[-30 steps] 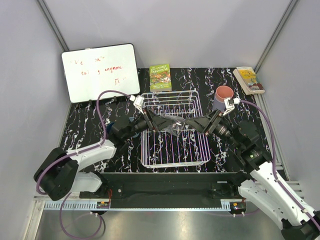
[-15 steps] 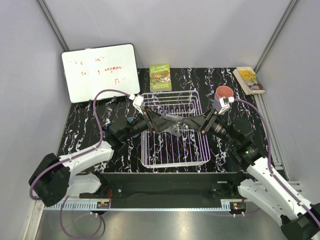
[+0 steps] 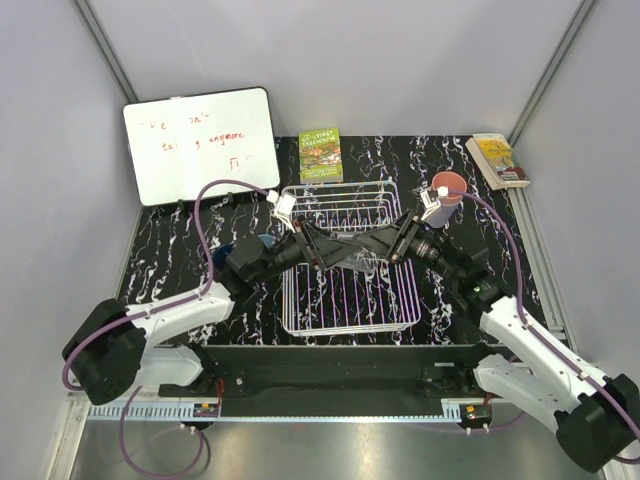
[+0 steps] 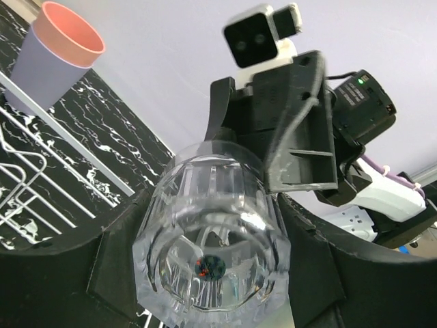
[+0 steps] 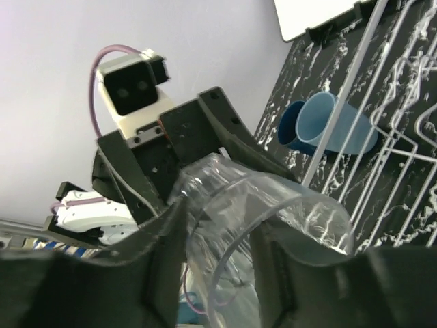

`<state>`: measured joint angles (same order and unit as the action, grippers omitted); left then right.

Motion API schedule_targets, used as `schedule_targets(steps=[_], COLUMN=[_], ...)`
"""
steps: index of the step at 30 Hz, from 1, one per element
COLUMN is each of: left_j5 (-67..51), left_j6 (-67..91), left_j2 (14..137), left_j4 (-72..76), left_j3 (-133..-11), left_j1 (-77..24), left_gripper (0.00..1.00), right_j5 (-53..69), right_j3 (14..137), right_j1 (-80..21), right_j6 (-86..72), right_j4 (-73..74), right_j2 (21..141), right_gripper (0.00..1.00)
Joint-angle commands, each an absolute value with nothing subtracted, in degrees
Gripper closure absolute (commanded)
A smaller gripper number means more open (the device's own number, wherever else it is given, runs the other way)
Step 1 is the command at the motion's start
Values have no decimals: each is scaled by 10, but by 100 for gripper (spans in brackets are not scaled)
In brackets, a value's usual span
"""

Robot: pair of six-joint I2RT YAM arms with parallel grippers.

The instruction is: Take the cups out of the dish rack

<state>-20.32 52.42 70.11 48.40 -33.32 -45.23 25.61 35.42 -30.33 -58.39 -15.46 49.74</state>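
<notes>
The right arm has been pushed further toward 9 o'clock since a second ago, so that its wrist camera now covers part of the salmon-pink plastic cup nested in a lavender one (image 3: 447,185); the left arm has barely shifted. The clear faceted glass tumbler (image 4: 212,232) is held sideways in the air above the middle of the white wire dish rack (image 3: 350,326), clear of the wires. It is pinched at its base end by the left pincer (image 3: 338,252). The right pincer (image 3: 378,246) is closed at the rim end, with one finger seemingly set inside the mouth. A light blue plastic cup next to a dark blue one (image 5: 328,126) stands on the black marbled counter (image 3: 165,260) at 9 o'clock of the rack. The tumbler is judged stiff, heavier than the plastic cups, smooth enough to slip, and breakable if dropped on the wires. The thick faceted wall is judged the safest hold, and one grip should be kept firm until the other is proven.
</notes>
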Motion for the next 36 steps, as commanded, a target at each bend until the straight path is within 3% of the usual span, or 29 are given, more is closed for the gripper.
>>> schedule_targets(steps=[1, 2, 3, 4, 5, 8, 10, 11, 14, 16, 17, 20, 23, 27, 29, 36], left_j5=[-225, -228, -229, -231, -233, -229, -226, -224, -208, -190, -183, -150, -89, -5, 44, 86], left_j6=[525, 526, 529, 532, 533, 526, 506, 491, 455, 440, 430, 420, 404, 392, 394, 397], left_j2=[717, 722, 725, 726, 729, 724, 710, 704, 677, 663, 650, 634, 616, 618, 631, 650], left_j4=[538, 541, 544, 546, 546, 512, 468, 452, 368, 313, 299, 250, 186, 52, 8, -101], left_j3=[-359, -358, -357, -358, -357, -366, -373, -382, -406, -419, -422, -431, -443, -475, -491, -510], left_j1=[-476, -476, -476, -477, -476, -475, -475, -474, -465, -458, -454, -439, -436, -436, -436, -436], left_gripper=[100, 100, 100, 100, 100, 100, 81, 55, 19, 4, 1, 1, 1, 1, 1, 1], right_j5=[291, 292, 293, 291, 290, 282, 264, 254, 209, 182, 174, 129, 7, -251, -313, -350], right_j3=[367, 368, 367, 367, 367, 367, 367, 369, 387, 403, 408, 435, 492, 581, 595, 615], right_j1=[-305, -305, -305, -305, -305, -305, -306, -305, -305, -305, -305, -305, -305, -305, -302, -251], right_j6=[-611, -612, -611, -611, -610, -598, -581, -572, -532, -506, -499, -471, -433, -392, -394, -394], right_j4=[-252, -254, -255, -254, -247, -221, -181, -160, -70, -18, -4, 79, 223, 393, 445, 436], right_j2=[511, 514, 513, 511, 505, 484, 468, 446, 394, 362, 353, 332, 353, 445, 508, 648], right_gripper=[64, 71, 88, 95, 100, 100, 100, 100, 100, 100, 100, 100, 100, 100, 100, 100])
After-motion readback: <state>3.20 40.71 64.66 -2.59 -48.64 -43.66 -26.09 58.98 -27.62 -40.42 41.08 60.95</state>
